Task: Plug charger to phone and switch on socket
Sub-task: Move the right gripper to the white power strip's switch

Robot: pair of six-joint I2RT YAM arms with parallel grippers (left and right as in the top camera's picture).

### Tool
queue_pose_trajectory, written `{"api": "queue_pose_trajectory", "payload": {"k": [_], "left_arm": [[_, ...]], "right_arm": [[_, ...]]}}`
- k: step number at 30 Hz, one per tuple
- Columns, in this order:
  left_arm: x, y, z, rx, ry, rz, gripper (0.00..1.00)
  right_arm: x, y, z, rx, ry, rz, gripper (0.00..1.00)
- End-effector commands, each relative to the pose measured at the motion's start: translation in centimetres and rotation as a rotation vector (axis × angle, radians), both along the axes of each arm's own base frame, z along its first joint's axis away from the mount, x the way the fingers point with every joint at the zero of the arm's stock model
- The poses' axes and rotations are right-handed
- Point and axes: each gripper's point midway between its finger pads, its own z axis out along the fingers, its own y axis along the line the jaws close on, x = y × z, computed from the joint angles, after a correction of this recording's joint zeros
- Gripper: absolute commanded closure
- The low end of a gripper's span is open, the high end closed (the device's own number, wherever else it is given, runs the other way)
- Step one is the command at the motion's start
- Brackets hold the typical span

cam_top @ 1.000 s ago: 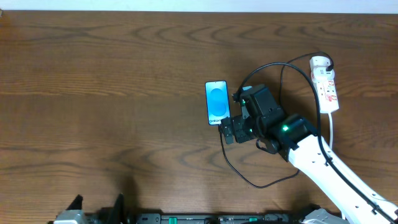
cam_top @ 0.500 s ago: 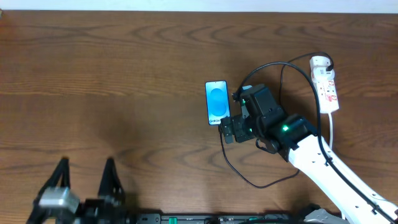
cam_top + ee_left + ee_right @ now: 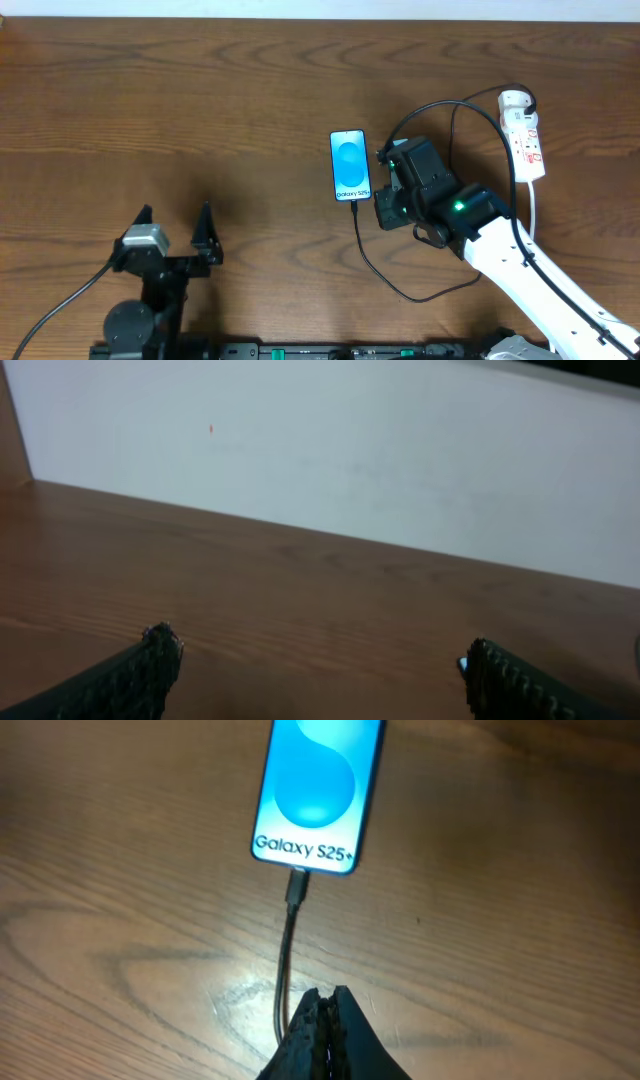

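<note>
The thin black charger cable (image 3: 287, 935) is plugged into the bottom port of the slim blue-screened smartphone (image 3: 318, 790), which lies flat on the brown wooden table (image 3: 200, 100). The right gripper (image 3: 322, 1000), its fingers pressed together, is well above the cable. The left gripper (image 3: 318, 645) is spread wide. The white elongated power strip (image 3: 525, 135) lies to the right of the phone.

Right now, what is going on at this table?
The tip of the charger is plugged into the bottom of the phone. The right end effector is shut well above that tip, with the charger running below it. The left end effector hangs open over the table, away from everything. Neither arm is at the socket.
</note>
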Motion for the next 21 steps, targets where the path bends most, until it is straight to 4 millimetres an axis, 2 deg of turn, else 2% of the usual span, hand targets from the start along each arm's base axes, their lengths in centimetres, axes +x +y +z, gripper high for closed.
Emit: {"api": "queue_pose_trajectory", "payload": {"k": [1,3,4,6,13,17,21], "left_arm": [[0.9,0.0,-1.5,-0.022,-0.009,0.002,0.07],[1.3,0.0,-2.1,-0.049,-0.018,0.003,0.07],[1.7,0.0,-2.8,-0.081,-0.022,0.004,0.07],[1.9,0.0,-3.7,-0.088,-0.014,0.0,0.07],[2.3,-0.8,-6.8,-0.093,0.047,-0.045,0.07],[2.4,-0.8,-7.6,-0.094,0.063,-0.044,0.07],[2.5,-0.8,-8.8,-0.095,0.089,-0.042,0.07]], "right_arm": [[0.2,-1.5,0.1,-0.029,0.013,-0.094,0.99],[0.3,-3.0,0.1,-0.056,0.029,-0.183,0.99],[0.3,-4.5,0.3,-0.074,0.048,-0.249,0.99],[0.2,-6.0,0.8,-0.088,0.067,-0.292,0.99],[1.1,-11.0,3.6,-0.115,0.082,-0.458,0.99],[2.2,-13.3,5.0,-0.095,0.057,-0.545,0.99],[2.7,-15.4,5.7,-0.073,0.049,-0.645,0.99]]}}
